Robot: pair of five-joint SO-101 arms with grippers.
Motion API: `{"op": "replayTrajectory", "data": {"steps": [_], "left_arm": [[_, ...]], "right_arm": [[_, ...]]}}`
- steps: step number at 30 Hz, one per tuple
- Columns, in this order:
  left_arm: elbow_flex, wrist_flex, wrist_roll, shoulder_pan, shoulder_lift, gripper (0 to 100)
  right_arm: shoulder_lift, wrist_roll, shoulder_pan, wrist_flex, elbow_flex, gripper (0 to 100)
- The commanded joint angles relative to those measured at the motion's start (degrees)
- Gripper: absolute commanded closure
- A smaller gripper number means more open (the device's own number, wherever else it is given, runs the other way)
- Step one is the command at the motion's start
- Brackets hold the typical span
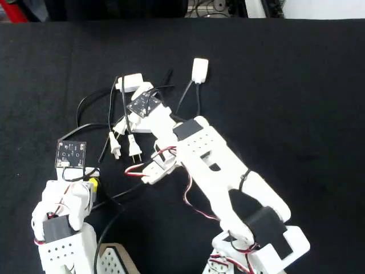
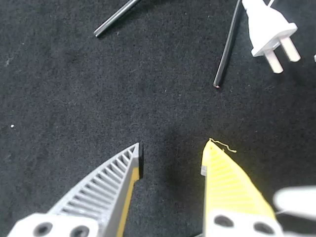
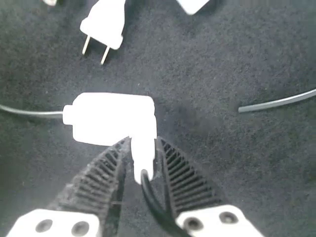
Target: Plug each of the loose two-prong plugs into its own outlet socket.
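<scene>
right tool [image 3: 142,143] pinches white plug [image 3: 144,165] — left tool [image 2: 170,160] gapes over cloth [image 2: 74,98]

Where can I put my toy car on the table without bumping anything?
The bare black table right of the white socket and the right arm is free. Between the arms it is crowded: loose white plugs, cables.
</scene>
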Motion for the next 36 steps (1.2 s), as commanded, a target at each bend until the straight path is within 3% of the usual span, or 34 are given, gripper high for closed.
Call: {"op": "replayTrajectory", "data": {"steps": [1, 21, 36], "left_arm": [[-0.57, 0.26, -0.35, -0.40, -0.53, 79], [-0.57, 0.26, -0.35, -0.31, -0.53, 79], [-0.57, 0.26, -0.35, -0.40, -0.53, 79]], "right_arm": [[0.13, -0.70, 0.70, -2.11, 1.27, 98.7], [0.04, -0.26, -1.58, 1.67, 1.89, 98.7], [0.13, -0.62, -10.90, 1.32, 7.34, 98.6]]}}
